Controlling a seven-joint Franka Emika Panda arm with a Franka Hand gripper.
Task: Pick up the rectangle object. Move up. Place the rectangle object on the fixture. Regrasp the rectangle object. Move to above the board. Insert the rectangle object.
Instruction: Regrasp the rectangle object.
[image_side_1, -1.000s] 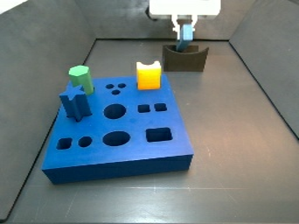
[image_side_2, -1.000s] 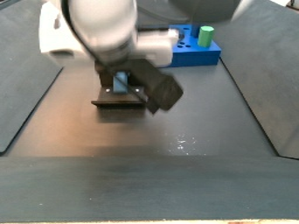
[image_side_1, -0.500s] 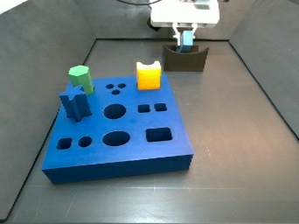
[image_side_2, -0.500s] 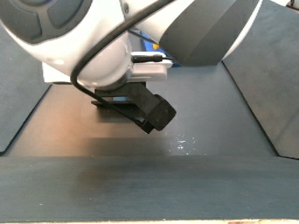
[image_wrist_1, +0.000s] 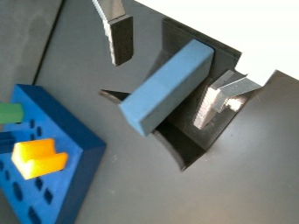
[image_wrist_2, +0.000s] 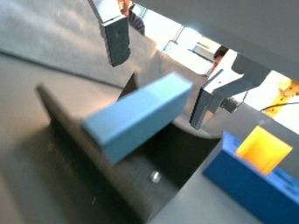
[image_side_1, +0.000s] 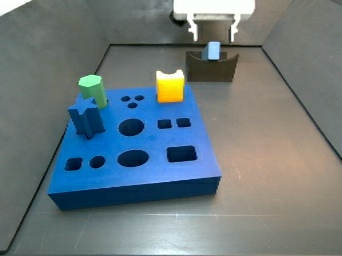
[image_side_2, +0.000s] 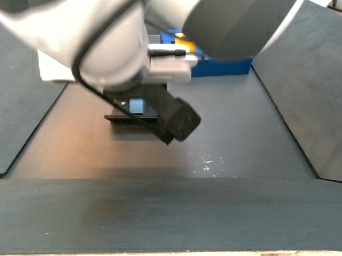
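Note:
The rectangle object, a light grey-blue bar, leans tilted in the notch of the dark fixture at the back of the floor. My gripper hangs just above it, open. In both wrist views the bar lies between the spread fingers; the finger on one side stands well off it, and the other finger is close beside it. The gripper holds nothing. The blue board lies nearer the front. In a side view the arm hides most of the fixture.
On the board stand a yellow notched block, a green peg and a dark blue peg. Several holes in its top are open. Dark walls bound the floor on both sides.
The jaws have opened off the bar. It now rests lower and tilted in the fixture's notch. The gripper stays over the fixture.

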